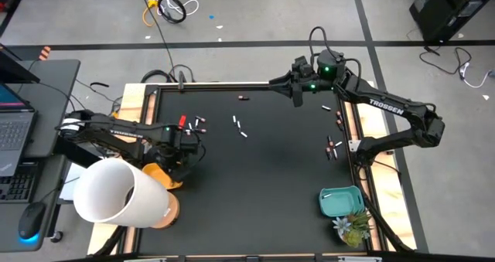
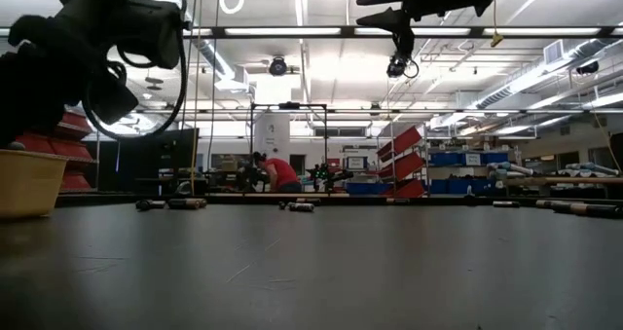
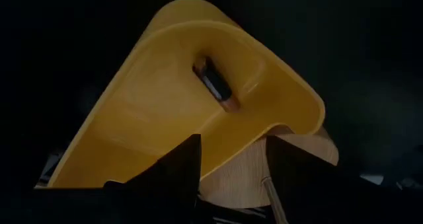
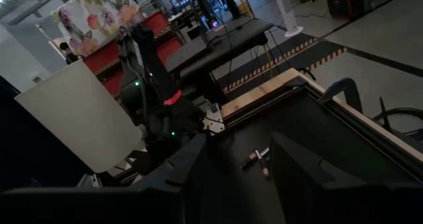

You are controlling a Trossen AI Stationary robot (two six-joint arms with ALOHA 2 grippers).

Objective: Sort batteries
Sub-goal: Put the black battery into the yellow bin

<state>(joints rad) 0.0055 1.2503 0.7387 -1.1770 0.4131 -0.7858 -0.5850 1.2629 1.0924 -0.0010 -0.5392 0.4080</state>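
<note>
Small batteries lie scattered on the black mat: a cluster (image 1: 197, 123) near the left arm, three mid-table, one (image 1: 244, 97) at the far edge and several (image 1: 333, 144) at the right. My left gripper (image 3: 231, 174) stands open over a yellow bin (image 3: 165, 118) at the table's left. One dark battery with a copper end (image 3: 215, 84) lies on the bin's floor. My right gripper (image 4: 234, 168) hangs open, high above the far part of the table (image 1: 296, 98), with nothing between its fingers.
A large white cylinder (image 1: 116, 188) stands at the near left beside the yellow bin (image 1: 157, 175). A teal bin (image 1: 340, 202) and a small plant (image 1: 352, 227) sit at the near right. A wooden frame (image 1: 363, 111) borders the mat.
</note>
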